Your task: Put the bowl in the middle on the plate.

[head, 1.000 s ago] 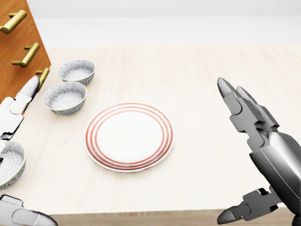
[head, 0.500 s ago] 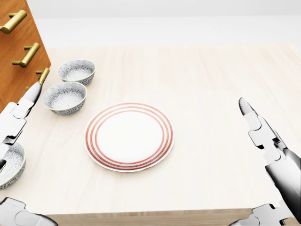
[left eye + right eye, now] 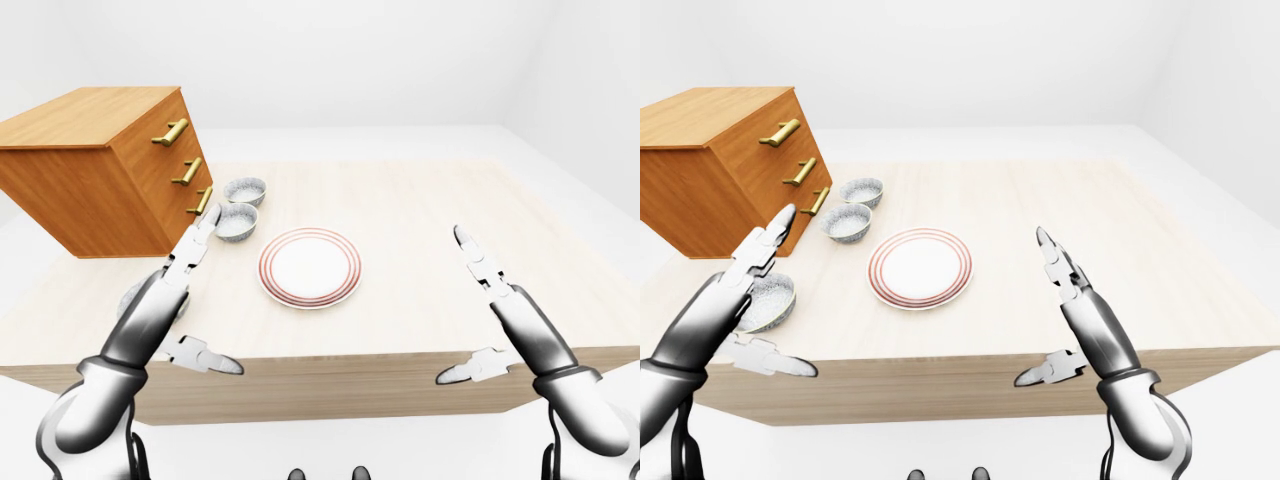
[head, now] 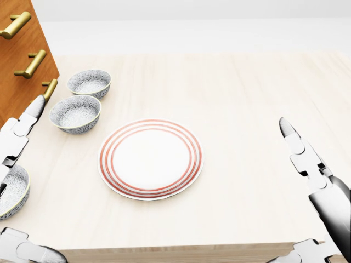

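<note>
At the left edge of the head view stands the wooden drawer chest (image 3: 90, 180), and the three patterned bowls run in a line beside it. That line is what makes "middle" meaningful. The far bowl (image 4: 89, 83) sits towards the top of the view and the near bowl (image 4: 11, 189) is cut off by the left edge. The middle bowl (image 4: 75, 113) rests on the surface (image 4: 247, 98) between them, close under the far bowl, upright and untouched.

The left hand (image 3: 172, 290) is spread wide and holds nothing. Its long fingers point up the view just left of the middle bowl, and its thumb hangs low over the surface's near edge. This reads as a hand raised ready to reach (it is the nearer one to the bowls), not one already closing.

The red-ringed plate (image 4: 151, 159) lies bare near the centre, just right of the target, so the carry should be short.

At the right, the right hand (image 3: 1080, 305) is also spread open and empty. It is well apart from the plate, probably parked there to leave the way clear.
</note>
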Motion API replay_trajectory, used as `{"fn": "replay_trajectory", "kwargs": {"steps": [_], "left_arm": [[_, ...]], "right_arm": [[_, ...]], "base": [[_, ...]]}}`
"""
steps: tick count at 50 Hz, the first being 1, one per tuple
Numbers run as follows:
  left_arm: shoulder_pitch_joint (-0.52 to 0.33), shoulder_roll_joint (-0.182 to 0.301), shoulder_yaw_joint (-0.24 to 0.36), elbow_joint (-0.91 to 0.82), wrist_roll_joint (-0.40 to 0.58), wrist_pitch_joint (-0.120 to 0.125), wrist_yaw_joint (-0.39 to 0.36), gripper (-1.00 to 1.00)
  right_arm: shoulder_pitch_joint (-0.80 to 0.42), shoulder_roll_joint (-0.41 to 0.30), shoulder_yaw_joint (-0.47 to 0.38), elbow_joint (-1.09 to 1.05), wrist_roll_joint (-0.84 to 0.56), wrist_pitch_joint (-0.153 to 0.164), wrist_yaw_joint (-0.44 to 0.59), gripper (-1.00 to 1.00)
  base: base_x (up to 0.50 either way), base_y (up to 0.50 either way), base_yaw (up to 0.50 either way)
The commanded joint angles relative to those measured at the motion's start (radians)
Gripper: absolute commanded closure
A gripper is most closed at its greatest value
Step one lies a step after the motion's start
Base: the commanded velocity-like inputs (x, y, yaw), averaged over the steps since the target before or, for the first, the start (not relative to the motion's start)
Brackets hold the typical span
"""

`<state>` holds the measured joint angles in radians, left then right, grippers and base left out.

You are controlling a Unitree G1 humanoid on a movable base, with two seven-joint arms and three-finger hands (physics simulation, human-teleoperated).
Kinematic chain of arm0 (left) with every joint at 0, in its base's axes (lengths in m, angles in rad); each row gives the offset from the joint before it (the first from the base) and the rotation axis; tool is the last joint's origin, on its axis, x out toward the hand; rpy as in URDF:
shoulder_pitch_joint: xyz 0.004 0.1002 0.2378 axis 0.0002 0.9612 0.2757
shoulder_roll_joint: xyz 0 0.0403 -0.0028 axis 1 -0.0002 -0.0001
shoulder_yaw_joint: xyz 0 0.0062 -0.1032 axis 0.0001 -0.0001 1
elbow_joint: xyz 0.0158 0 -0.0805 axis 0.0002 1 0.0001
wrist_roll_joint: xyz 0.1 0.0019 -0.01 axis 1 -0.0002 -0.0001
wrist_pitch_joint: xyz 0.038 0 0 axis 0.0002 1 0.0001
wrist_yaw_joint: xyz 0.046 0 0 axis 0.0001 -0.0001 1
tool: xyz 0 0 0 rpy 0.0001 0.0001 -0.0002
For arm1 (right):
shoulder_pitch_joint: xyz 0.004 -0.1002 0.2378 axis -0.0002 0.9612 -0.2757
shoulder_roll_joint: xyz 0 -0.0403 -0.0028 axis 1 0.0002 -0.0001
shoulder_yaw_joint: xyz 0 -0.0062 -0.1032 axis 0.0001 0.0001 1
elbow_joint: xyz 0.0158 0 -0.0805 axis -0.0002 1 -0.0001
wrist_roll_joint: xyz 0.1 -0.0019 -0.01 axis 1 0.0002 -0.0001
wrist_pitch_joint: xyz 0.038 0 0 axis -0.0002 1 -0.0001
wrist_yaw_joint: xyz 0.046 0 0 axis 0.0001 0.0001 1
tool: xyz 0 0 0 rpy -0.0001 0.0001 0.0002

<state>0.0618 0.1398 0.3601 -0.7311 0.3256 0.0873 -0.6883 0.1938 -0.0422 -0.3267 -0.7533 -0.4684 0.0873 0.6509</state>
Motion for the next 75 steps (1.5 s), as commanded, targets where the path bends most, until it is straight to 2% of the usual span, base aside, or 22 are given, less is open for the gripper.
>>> {"fn": "replay_trajectory", "kwargs": {"steps": [1, 4, 5, 15, 16, 17, 18, 24, 25, 57, 75], "left_arm": [[-0.012, 0.006, 0.011, 0.024, 0.047, 0.000, 0.037, -1.00], [0.019, -0.012, -0.010, 0.041, 0.070, 0.000, 0.055, -1.00], [0.031, -0.017, -0.022, 0.042, 0.070, 0.000, 0.040, -1.00], [0.033, -0.027, -0.053, 0.043, 0.102, 0.000, 0.037, -1.00], [0.033, -0.029, -0.053, 0.043, 0.100, 0.000, 0.035, -1.00], [0.025, -0.033, -0.051, 0.035, 0.054, 0.000, 0.023, -1.00], [0.021, -0.031, -0.056, 0.026, 0.080, 0.000, 0.029, -1.00], [0.023, -0.029, -0.064, 0.044, 0.086, 0.000, 0.046, -1.00], [0.055, -0.049, -0.079, 0.083, 0.080, 0.000, 0.070, -1.00], [0.054, -0.054, -0.102, 0.037, 0.079, 0.000, 0.068, -1.00], [0.072, -0.061, -0.108, 0.067, 0.069, 0.000, 0.086, -1.00]], "right_arm": [[0.010, 0.001, 0.004, -0.001, -0.009, 0.000, 0.000, -1.00], [0.004, 0.000, 0.012, 0.005, -0.021, 0.000, -0.002, -1.00], [-0.001, 0.003, 0.021, 0.010, -0.025, 0.000, -0.007, -1.00], [-0.006, -0.003, 0.020, 0.010, -0.006, 0.000, -0.007, -1.00], [-0.006, -0.003, 0.019, 0.009, -0.003, 0.000, -0.007, -1.00], [-0.008, -0.005, 0.022, 0.015, -0.006, 0.000, -0.007, -1.00], [-0.007, -0.006, 0.023, 0.017, -0.005, 0.000, -0.008, -1.00], [-0.006, -0.007, 0.019, 0.034, 0.001, 0.000, -0.013, -1.00], [0.000, -0.002, 0.026, 0.020, 0.000, 0.000, -0.007, -1.00], [0.004, 0.000, 0.024, 0.018, 0.007, 0.000, 0.001, -1.00], [0.007, 0.000, 0.025, 0.027, 0.008, 0.000, -0.003, -1.00]], "base": [[0.00, 0.00, 0.00], [0.00, 0.00, 0.00], [0.00, 0.00, 0.00], [0.00, 0.00, 0.00], [0.00, 0.00, 0.00], [0.00, 0.00, 0.00], [0.00, 0.00, 0.00], [0.14, 0.03, 0.00], [0.23, 0.01, 0.00], [0.39, 0.00, 0.00], [0.39, 0.06, 0.00]]}}
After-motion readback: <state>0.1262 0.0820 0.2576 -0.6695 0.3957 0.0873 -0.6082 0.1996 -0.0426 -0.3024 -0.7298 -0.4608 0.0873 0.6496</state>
